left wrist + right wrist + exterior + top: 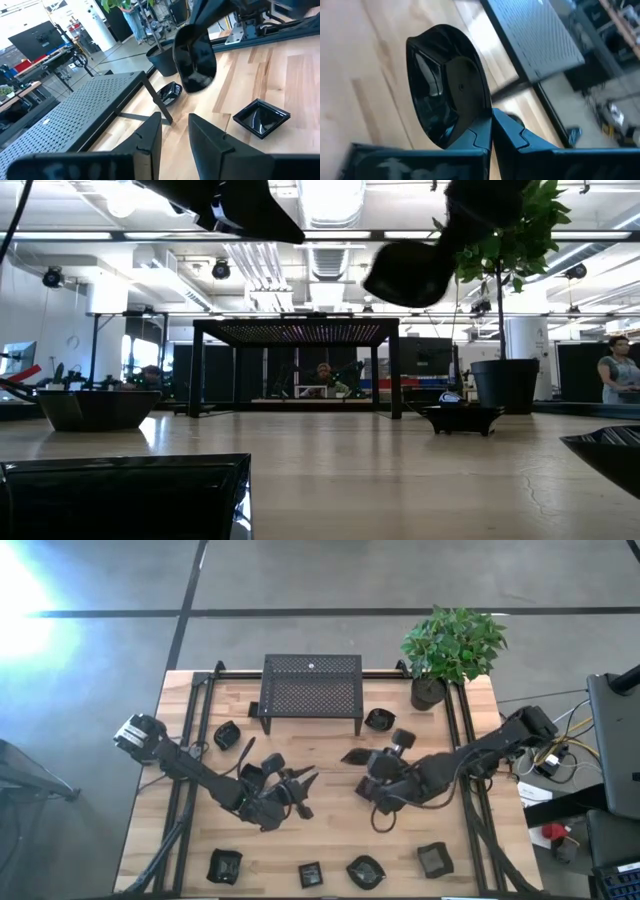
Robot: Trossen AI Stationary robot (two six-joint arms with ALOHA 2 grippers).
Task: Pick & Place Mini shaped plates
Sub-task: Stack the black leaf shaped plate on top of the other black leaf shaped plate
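Observation:
Several tiny glossy black plates lie on the wooden table: along the near edge (224, 865), (365, 871), (434, 859), beside the stand (227, 734), (379, 719), and mid-table (352, 755). My right gripper (395, 752) is at mid-table, shut on one rounded plate (445, 85) that hangs high above the table (405, 272). My left gripper (305, 783) hovers left of it, open and holding nothing (175, 122). It faces the held plate (195, 57) and a square plate (261, 117) that rests on its base. My right gripper pinches the rounded plate by its rim (472, 127) between the two fingertips. The plate is lifted clear of the table and tipped up on edge, its hollow turned sideways, and it stands out beyond the fingers.
The black perforated stand (311, 690) sits at the far middle, with the potted plant (428, 692) to its right. Black rails run down both sides of the table (190, 740), (465, 740). Bare wood lies between the two grippers and the near row of plates.

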